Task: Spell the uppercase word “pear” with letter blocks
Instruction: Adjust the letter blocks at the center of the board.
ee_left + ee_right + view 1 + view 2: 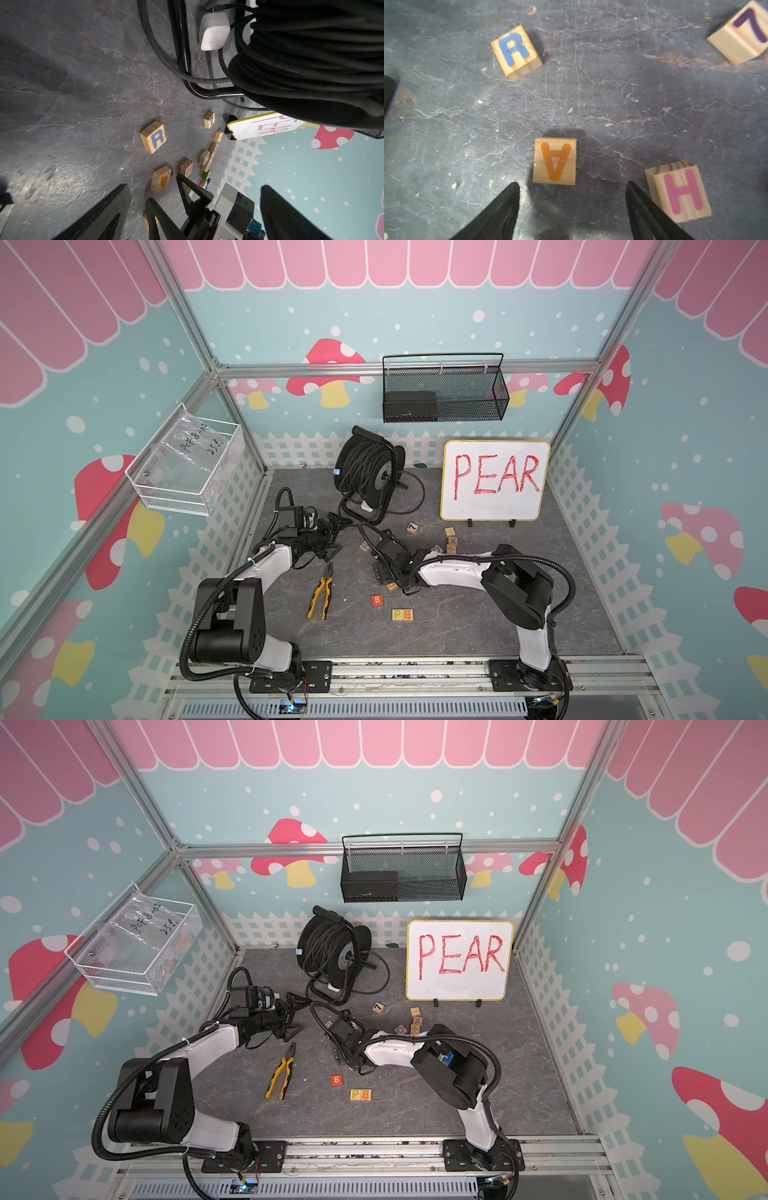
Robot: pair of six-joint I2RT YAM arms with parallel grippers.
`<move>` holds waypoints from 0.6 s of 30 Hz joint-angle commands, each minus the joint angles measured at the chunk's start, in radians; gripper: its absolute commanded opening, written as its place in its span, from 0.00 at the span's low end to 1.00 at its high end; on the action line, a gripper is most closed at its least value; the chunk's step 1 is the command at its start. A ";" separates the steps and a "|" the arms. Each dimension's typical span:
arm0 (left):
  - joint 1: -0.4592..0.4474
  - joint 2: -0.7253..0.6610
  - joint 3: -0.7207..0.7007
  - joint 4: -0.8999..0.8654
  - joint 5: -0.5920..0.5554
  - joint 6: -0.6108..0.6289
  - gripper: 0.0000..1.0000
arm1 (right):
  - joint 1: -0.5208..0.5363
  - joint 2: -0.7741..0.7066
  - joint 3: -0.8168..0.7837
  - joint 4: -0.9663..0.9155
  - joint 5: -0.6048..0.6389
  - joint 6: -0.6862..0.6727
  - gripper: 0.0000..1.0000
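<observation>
The right gripper [572, 185] stands with jaws apart and bare. The A block [554, 161] lies just beyond its tips, lower centre of the right wrist view, and the R block [516, 52] is at upper left. In both top views we lose A under the right arm [453, 572]. The P block [397, 615] and E block [408, 615] touch, lower centre there. The left gripper [336, 536] gapes wide, holding nothing.

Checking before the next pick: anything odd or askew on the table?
Nothing spilled or damaged. Two stray items: yellow-handled pliers and a cable reel. The A block reads the opposite way to the R block, which sits turned askew from it.
</observation>
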 commanded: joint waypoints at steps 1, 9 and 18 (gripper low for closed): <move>0.008 -0.012 -0.003 0.014 0.002 -0.008 0.99 | -0.006 0.028 -0.010 0.003 -0.004 0.024 0.81; 0.009 -0.010 -0.003 0.013 0.002 -0.008 0.99 | -0.014 0.036 -0.012 -0.012 0.010 0.043 0.78; 0.011 -0.011 -0.004 0.013 0.001 -0.010 0.99 | -0.021 0.030 -0.029 -0.047 0.036 0.062 0.75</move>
